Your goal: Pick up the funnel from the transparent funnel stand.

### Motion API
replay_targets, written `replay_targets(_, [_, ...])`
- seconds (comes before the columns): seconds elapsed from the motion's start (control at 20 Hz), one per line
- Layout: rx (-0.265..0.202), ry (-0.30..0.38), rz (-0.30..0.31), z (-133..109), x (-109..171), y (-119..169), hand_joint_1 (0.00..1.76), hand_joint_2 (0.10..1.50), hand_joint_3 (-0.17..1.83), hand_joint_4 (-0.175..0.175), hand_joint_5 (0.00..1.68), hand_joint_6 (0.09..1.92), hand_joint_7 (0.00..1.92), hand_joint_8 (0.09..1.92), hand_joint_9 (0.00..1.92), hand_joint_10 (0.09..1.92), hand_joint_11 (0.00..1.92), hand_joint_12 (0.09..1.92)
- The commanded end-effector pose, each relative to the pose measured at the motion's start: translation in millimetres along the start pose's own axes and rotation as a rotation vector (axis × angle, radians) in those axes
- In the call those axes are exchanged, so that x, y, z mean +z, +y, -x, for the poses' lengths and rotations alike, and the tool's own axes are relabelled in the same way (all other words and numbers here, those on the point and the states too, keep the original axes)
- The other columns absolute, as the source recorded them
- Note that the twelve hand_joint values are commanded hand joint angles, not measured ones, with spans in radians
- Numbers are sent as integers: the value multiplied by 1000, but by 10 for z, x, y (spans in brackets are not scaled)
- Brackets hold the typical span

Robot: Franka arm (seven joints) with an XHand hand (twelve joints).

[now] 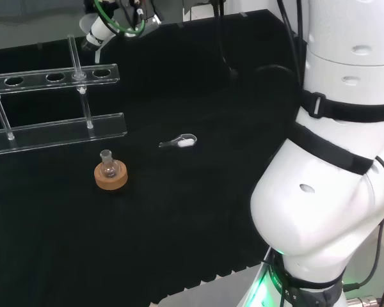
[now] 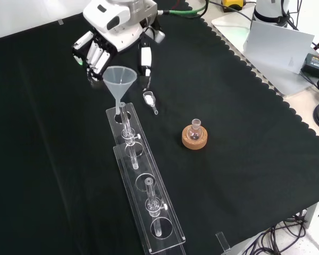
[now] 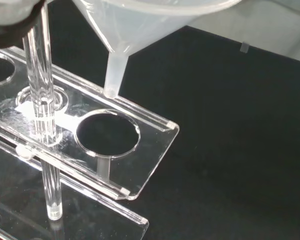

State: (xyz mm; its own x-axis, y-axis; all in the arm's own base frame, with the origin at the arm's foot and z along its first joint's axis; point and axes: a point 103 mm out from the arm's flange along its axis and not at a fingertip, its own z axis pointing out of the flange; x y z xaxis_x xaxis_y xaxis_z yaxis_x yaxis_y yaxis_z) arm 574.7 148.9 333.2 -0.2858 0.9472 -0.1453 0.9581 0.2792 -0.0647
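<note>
One funnel (image 2: 120, 79): held by hand (image 2: 103, 45), fingers curled at its rim.
Wrist view: spout (image 3: 115, 75) clear above stand (image 3: 145, 150).

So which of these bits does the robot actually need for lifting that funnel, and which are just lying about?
Needed:
funnel
transparent funnel stand
hand

Lying about:
small flask on its cork ring
small scoop on the black cloth
</note>
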Motion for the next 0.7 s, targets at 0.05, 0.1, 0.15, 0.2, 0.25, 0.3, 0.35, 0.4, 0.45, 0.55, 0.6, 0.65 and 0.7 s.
replay_targets(0.05, [-2, -5, -5, 65, -87, -116, 843, 616, 306, -27, 612, 587, 931, 520, 851, 457, 108, 1527])
replay_targets(0.1, [0, -11, -6, 76, -105, -140, 844, 604, 332, -27, 611, 592, 932, 520, 852, 457, 108, 1528])
replay_targets(0.15, [0, -12, 2, 93, -130, -171, 844, 590, 361, -27, 610, 596, 933, 520, 852, 457, 109, 1525])
replay_targets(0.2, [-1, -12, 11, 110, -151, -206, 845, 581, 381, -27, 610, 599, 933, 521, 851, 457, 111, 1523])
replay_targets(0.25, [-1, -10, 18, 125, -175, -243, 845, 576, 393, -27, 610, 600, 934, 521, 851, 457, 111, 1522])
replay_targets(0.3, [5, -6, 27, 158, -207, -289, 845, 567, 409, -27, 609, 603, 934, 521, 850, 458, 110, 1525])
replay_targets(0.35, [7, -8, 33, 177, -234, -334, 846, 562, 422, -27, 609, 604, 935, 522, 849, 459, 109, 1527])
replay_targets(0.4, [9, -11, 42, 184, -254, -381, 846, 558, 429, -27, 608, 605, 935, 522, 849, 459, 108, 1528])
replay_targets(0.45, [12, -13, 48, 200, -277, -435, 846, 556, 434, -27, 608, 606, 936, 522, 848, 459, 108, 1528])
replay_targets(0.55, [22, -10, 53, 248, -313, -545, 846, 554, 439, -27, 609, 607, 937, 523, 846, 459, 105, 1527])
replay_targets(0.6, [27, -16, 57, 279, -326, -607, 847, 553, 441, -27, 609, 607, 938, 523, 845, 459, 103, 1527])
replay_targets(0.65, [28, -26, 64, 305, -335, -664, 847, 553, 442, -27, 609, 607, 939, 524, 844, 459, 101, 1527])
replay_targets(0.7, [35, -33, 69, 336, -341, -725, 851, 552, 443, -27, 609, 608, 941, 524, 843, 459, 100, 1527])
